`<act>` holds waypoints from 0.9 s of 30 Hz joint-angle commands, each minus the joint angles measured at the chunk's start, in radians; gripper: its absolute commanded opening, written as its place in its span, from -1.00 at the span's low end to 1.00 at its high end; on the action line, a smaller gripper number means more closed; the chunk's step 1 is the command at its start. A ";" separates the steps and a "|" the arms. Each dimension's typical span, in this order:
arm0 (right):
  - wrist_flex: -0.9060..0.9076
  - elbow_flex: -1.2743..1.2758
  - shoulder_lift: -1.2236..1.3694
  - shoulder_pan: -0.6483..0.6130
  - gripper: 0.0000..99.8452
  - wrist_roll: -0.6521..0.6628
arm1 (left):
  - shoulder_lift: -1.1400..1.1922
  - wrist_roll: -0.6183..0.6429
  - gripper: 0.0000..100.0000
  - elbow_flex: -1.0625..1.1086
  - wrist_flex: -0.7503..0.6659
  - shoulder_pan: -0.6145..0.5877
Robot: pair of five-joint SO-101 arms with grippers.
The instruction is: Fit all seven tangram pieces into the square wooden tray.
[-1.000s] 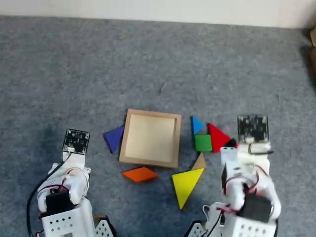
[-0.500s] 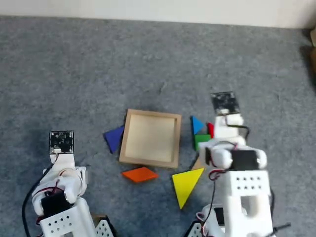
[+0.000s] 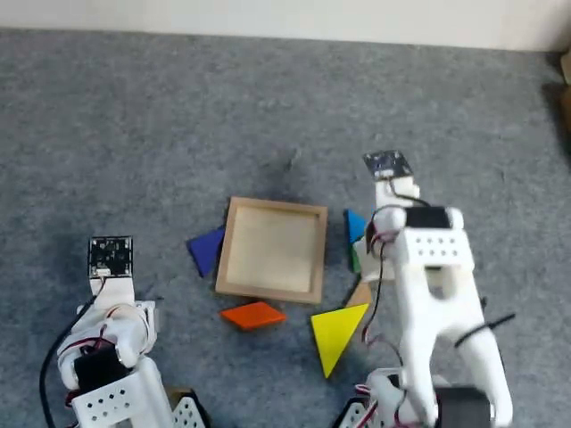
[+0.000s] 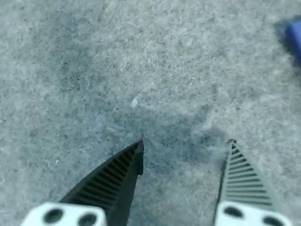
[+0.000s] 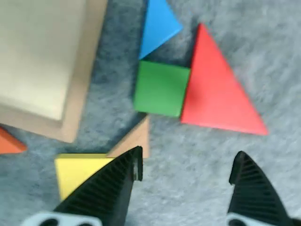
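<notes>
Wooden tray (image 3: 268, 291) sits on the table (image 3: 134, 116); 7 tangram pieces (image 3: 335, 328) lie outside it. Right pincer (image 5: 188, 155) is apart, beside green square (image 5: 161, 88) and red triangle (image 5: 214, 99). Left pincer (image 4: 186, 143) is apart above grey table surface.

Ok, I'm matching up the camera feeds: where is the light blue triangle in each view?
High view: the light blue triangle sits just right of the wooden tray.
Right wrist view: the light blue triangle lies next to the green square, off the tray's outer edge.
Left wrist view: grey carpet and a corner of the dark blue piece, from the tray's other side.
Shared landmark: the tray rim.
</notes>
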 commanded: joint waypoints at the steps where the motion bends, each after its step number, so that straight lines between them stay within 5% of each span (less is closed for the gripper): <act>1: -0.016 -0.117 0.093 0.054 -0.41 0.173 | -0.007 0.011 -0.47 -0.036 0.002 -0.008; 27: -0.018 -0.340 0.588 0.094 -0.42 0.609 | -0.007 0.011 -0.47 -0.036 0.002 -0.008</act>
